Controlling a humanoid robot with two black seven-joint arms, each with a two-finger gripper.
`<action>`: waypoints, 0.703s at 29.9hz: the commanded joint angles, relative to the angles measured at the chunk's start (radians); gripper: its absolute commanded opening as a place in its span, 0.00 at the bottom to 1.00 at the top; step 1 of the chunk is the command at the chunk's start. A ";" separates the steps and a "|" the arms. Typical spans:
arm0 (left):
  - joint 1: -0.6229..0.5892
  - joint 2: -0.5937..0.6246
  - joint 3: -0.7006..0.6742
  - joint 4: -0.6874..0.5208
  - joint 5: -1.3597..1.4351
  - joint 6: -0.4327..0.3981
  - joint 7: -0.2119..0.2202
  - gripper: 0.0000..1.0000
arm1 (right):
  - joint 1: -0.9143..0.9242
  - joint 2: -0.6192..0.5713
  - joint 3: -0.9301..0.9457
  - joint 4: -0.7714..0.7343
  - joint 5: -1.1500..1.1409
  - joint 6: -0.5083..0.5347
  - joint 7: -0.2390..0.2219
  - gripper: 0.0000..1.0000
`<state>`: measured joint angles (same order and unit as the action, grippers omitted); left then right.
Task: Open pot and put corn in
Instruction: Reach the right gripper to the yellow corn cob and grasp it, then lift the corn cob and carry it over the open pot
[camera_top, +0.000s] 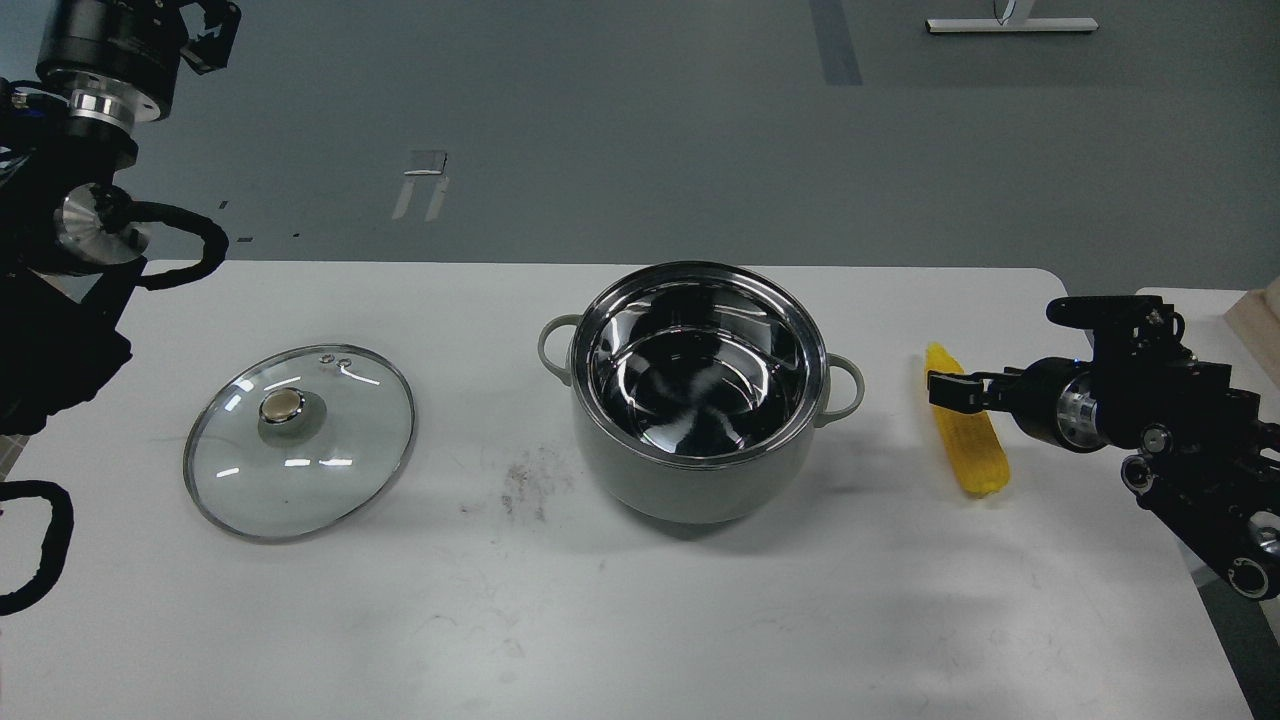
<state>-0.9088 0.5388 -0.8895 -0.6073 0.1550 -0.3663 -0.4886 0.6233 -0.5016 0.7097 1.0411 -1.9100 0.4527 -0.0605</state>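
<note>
The pot (690, 492) stands uncovered in the middle of the white table (620, 620), its shiny steel inside empty. The corn (972, 452) lies on the table to the right of the pot, tip pointing away from me. My right gripper (950, 391) reaches in from the right and hovers over the far half of the corn; its dark fingers cannot be told apart. My left gripper (205, 20) is raised high at the top left, far from the pot, partly cut off by the frame edge.
A round glass lid (300, 470) with a brass-coloured knob (283, 405) lies flat on the table to the left of the pot. A second table (1190, 330) with a wooden piece (1262, 310) stands at the right edge. A smudge (520, 490) marks the table.
</note>
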 joint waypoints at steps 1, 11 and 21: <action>-0.001 0.000 0.000 -0.002 0.000 0.001 0.000 0.98 | -0.008 0.009 -0.018 -0.012 -0.030 0.000 -0.016 0.57; -0.002 0.001 0.001 -0.009 0.002 0.004 0.000 0.98 | -0.019 0.017 -0.013 -0.010 -0.024 -0.022 -0.045 0.01; -0.004 0.006 0.006 -0.014 0.002 0.000 0.000 0.98 | 0.022 0.014 0.258 0.207 -0.012 -0.078 -0.039 0.00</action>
<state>-0.9125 0.5453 -0.8858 -0.6197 0.1566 -0.3646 -0.4886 0.6391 -0.4973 0.8698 1.1699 -1.9231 0.3715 -0.1050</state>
